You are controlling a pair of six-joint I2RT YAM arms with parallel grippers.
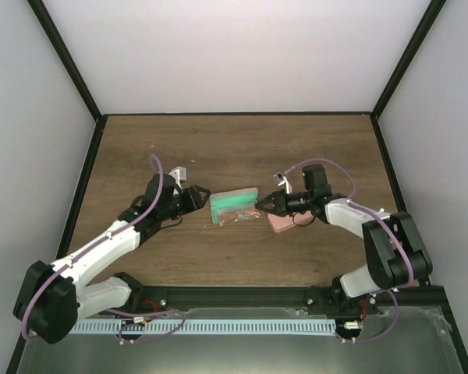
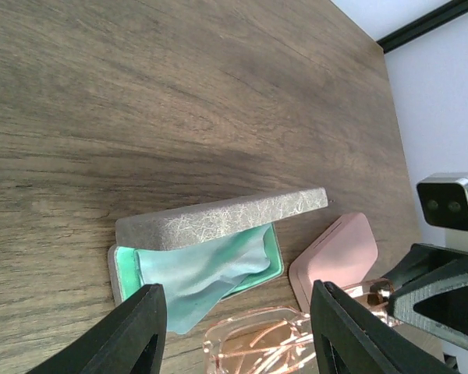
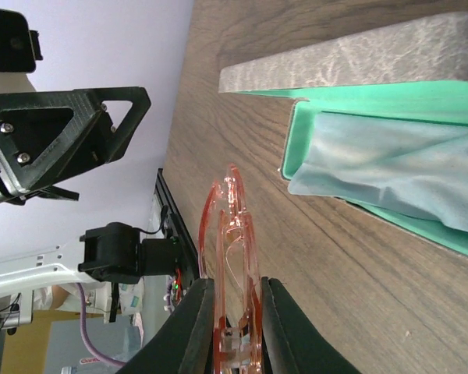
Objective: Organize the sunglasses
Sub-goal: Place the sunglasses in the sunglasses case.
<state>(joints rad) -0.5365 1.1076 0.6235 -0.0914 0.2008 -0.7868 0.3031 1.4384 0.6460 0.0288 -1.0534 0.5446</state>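
A folded pair of sunglasses [image 3: 235, 234] with a translucent pink-orange frame stands on edge between the fingers of my right gripper [image 3: 234, 319], which is shut on it. The pair [image 1: 246, 216] is just in front of the open grey case [image 1: 232, 201], close to the table. The case has a green lining, and a light blue cloth [image 2: 207, 276] lies in it and spills over its front rim. My left gripper [image 2: 246, 335] is open at the case's left end [image 1: 200, 199], with the sunglasses [image 2: 257, 347] showing between its fingers, which touch nothing.
A shut pink case [image 1: 281, 224] lies on the table under my right gripper [image 1: 259, 207], right of the grey case. The grey lid [image 3: 351, 54] stands raised along the far side. Black frame rails edge the wooden table [image 1: 234, 148].
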